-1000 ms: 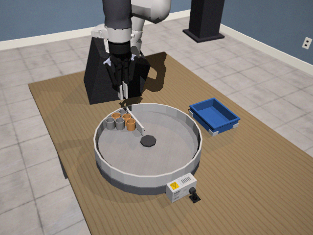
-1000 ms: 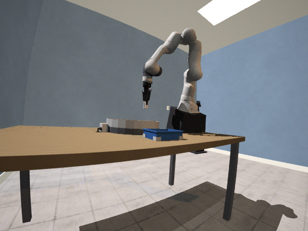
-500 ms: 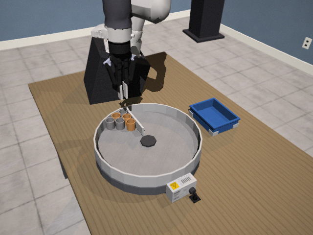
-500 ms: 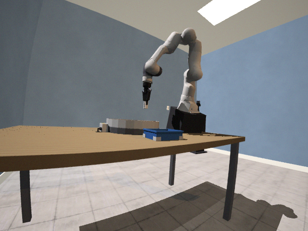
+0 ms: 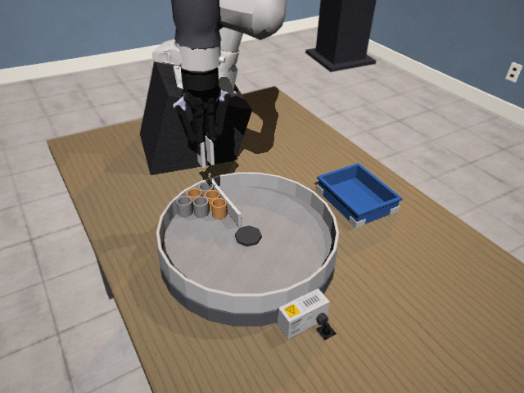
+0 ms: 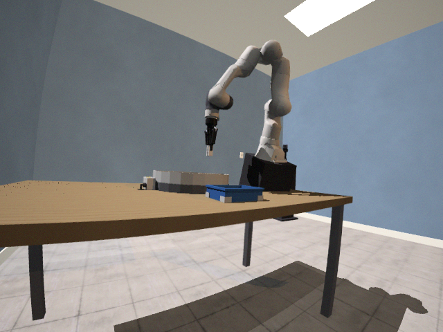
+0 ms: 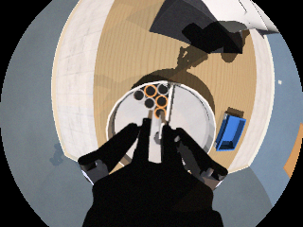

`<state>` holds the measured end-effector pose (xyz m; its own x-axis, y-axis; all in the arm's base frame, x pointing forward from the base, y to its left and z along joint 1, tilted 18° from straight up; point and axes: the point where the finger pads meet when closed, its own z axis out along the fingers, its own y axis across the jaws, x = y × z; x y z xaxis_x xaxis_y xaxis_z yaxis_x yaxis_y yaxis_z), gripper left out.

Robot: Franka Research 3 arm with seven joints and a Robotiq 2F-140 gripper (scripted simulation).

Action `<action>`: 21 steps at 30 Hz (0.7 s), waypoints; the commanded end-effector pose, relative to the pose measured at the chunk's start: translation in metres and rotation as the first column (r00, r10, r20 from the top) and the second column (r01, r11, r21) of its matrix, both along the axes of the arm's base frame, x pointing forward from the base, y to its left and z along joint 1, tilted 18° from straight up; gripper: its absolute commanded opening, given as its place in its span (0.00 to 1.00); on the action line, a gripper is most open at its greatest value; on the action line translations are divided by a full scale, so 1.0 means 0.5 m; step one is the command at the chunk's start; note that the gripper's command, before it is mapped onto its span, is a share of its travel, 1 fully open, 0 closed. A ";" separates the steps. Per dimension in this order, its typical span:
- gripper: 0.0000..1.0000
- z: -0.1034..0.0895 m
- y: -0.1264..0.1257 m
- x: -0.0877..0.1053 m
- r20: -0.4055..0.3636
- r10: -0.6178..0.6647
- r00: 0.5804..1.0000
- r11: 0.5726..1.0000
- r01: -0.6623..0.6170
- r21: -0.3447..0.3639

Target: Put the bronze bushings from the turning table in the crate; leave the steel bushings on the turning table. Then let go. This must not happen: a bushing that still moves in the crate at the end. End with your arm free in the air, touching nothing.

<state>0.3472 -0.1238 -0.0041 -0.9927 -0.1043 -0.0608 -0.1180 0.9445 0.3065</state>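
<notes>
Hovering hand (image 5: pixel 205 153) (image 6: pixel 209 151) (image 7: pixel 155 116) above turntable rim (image 5: pixel 250 294) (image 6: pixel 191 178) (image 7: pixel 110 118)

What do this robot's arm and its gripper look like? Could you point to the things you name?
The arm (image 5: pixel 196 25) (image 6: pixel 248 60) is mostly white, built of smooth, rounded segments, with a dark section near the wrist. The gripper (image 5: pixel 205 152) (image 6: pixel 209 151) (image 7: pixel 155 116) is black, with slim, jointed linkages, small pale lavender-grey parts at its sides and two flat, pale, plate-like fingertips. I can make out no loose cables or lettering.
</notes>
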 end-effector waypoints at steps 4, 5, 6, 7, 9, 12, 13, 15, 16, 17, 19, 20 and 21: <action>0.10 0.000 -0.001 0.001 0.003 0.002 1.000 1.000 -0.002 -0.001; 0.10 0.000 -0.001 0.001 0.003 0.002 1.000 1.000 -0.002 -0.001; 0.10 0.000 -0.001 0.001 0.003 0.002 1.000 1.000 -0.002 -0.001; 0.10 0.000 -0.001 0.001 0.003 0.002 1.000 1.000 -0.002 -0.001; 0.10 0.000 -0.001 0.001 0.003 0.002 1.000 1.000 -0.002 -0.001; 0.10 0.000 -0.001 0.001 0.002 0.000 1.000 1.000 0.000 -0.001; 0.10 -0.001 -0.001 0.001 0.001 -0.003 1.000 1.000 0.003 -0.001; 0.10 -0.001 -0.001 0.002 -0.003 -0.013 1.000 1.000 0.013 -0.001; 0.10 -0.002 0.000 0.002 -0.005 -0.022 1.000 1.000 0.022 0.000; 0.10 -0.003 0.000 0.002 -0.009 -0.033 0.999 0.999 0.033 0.000; 0.10 -0.003 0.000 0.002 -0.014 -0.046 0.999 0.999 0.046 0.000; 0.10 -0.003 0.000 0.002 -0.014 -0.046 0.999 0.999 0.046 0.000; 0.10 -0.005 0.000 0.002 -0.019 -0.063 0.998 0.998 0.063 0.000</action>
<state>0.3471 -0.1234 -0.0057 -0.9950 -0.0834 -0.0540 -0.0961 0.9461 0.3091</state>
